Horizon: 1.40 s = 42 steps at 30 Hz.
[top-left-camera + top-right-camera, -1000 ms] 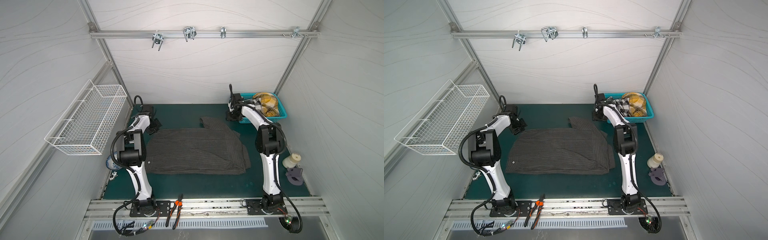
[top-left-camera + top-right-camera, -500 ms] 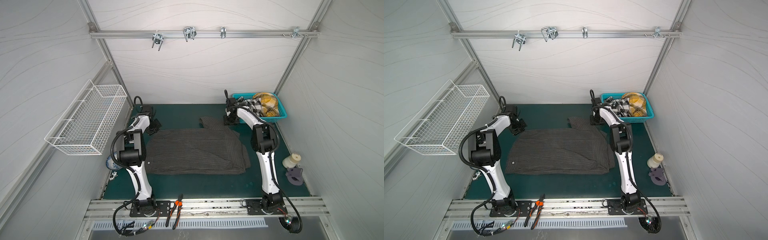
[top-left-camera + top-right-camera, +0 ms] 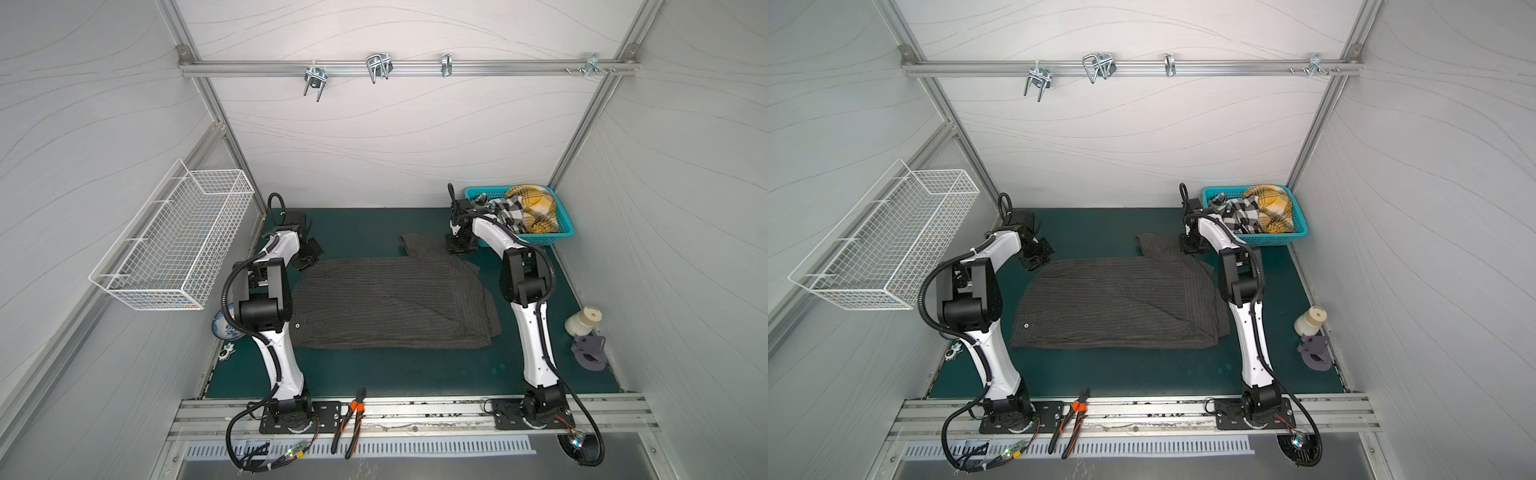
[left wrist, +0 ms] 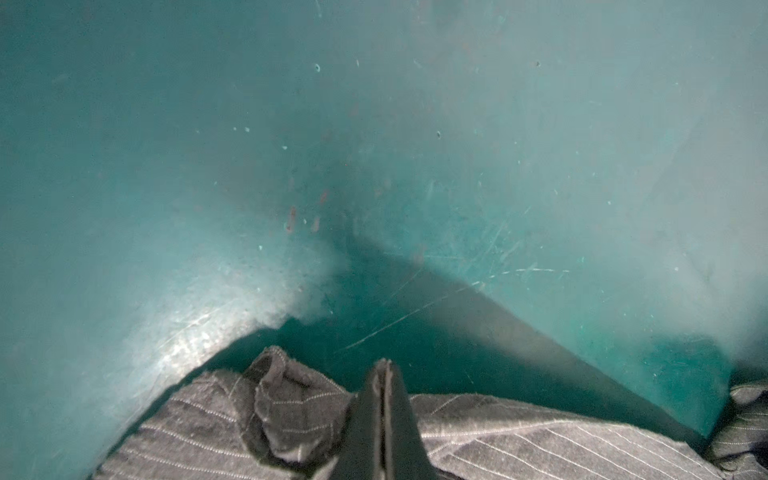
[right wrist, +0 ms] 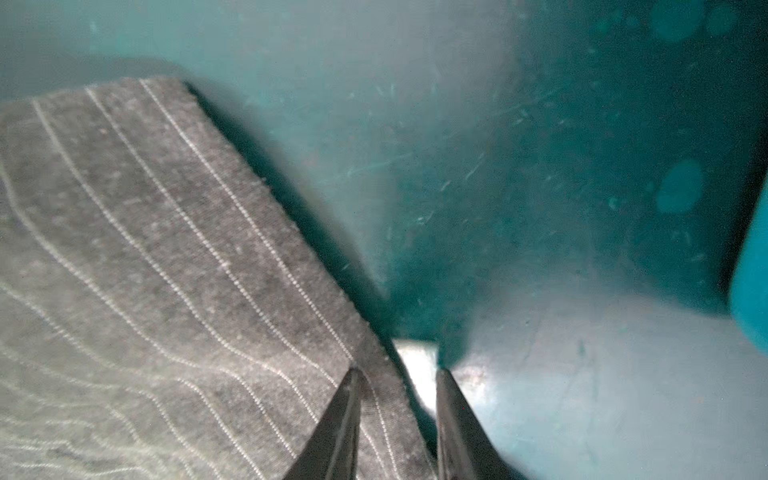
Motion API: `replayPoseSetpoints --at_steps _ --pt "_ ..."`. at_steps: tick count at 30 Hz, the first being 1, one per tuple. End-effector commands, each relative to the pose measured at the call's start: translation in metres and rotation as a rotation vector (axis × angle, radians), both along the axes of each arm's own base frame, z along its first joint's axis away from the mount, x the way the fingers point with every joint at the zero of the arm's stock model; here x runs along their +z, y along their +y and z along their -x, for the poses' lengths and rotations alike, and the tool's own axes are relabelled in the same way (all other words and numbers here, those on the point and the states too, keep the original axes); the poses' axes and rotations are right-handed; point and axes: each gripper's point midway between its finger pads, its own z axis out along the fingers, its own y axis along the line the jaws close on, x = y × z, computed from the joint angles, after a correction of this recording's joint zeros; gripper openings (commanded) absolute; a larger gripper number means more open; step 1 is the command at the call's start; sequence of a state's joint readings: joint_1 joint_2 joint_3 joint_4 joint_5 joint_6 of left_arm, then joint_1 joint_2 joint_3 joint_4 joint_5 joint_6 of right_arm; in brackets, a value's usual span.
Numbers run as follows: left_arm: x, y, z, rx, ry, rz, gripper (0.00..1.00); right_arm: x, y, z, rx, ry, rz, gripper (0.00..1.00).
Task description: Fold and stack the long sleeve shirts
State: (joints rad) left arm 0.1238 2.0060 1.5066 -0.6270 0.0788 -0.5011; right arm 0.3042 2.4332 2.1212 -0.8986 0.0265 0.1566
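Both top views: I see the shirt (image 3: 390, 303) (image 3: 1117, 303) spread on the green mat (image 3: 357, 224), with the left gripper (image 3: 305, 259) at its far left corner and the right gripper (image 3: 459, 247) on the far right flap.
Left wrist view: fingers (image 4: 365, 415) are together at the shirt's edge; I cannot tell whether cloth is pinched.
Right wrist view: fingers (image 5: 336, 424) are apart, straddling the shirt's edge.

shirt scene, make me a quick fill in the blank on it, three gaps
1. The left tool, at the edge of the shirt, has its jaws ___.
2. The right tool has one finger over the shirt and one over the green ___.
3. The plaid cloth lies in the teal ___.
Missing words: shut; mat; basket.
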Motion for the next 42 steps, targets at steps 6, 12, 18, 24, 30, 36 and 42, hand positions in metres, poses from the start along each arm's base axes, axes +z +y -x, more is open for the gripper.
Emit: replayPoseSetpoints --at_steps 6,12,18,24,30,36,42 --pt "-0.009 0.002 -0.004 -0.001 0.015 -0.002 0.0 0.003 0.011 0.009 0.029 0.02 -0.061 0.35" --pt "-0.009 0.002 -0.003 -0.002 0.015 -0.004 0.0 0.004 0.005 0.003 0.018 0.011 -0.03 0.14" --pt "-0.011 0.004 -0.005 -0.002 0.011 -0.008 0.0 0.034 0.006 0.003 0.028 -0.043 -0.043 0.0" --pt "0.01 0.013 -0.011 0.054 -0.062 0.045 0.0 0.08 0.005 0.023 0.037 -0.117 -0.051 0.0" --pt "0.034 0.014 0.001 0.059 -0.117 0.034 0.0 0.112 0.002 0.063 0.01 -0.171 -0.063 0.0" --pt "0.048 0.016 0.036 0.111 -0.128 0.023 0.0 0.121 -0.001 0.121 -0.037 -0.15 -0.095 0.0" --pt "0.043 0.016 0.076 0.095 -0.089 -0.024 0.0 0.086 -0.017 0.173 -0.092 -0.085 -0.057 0.0"
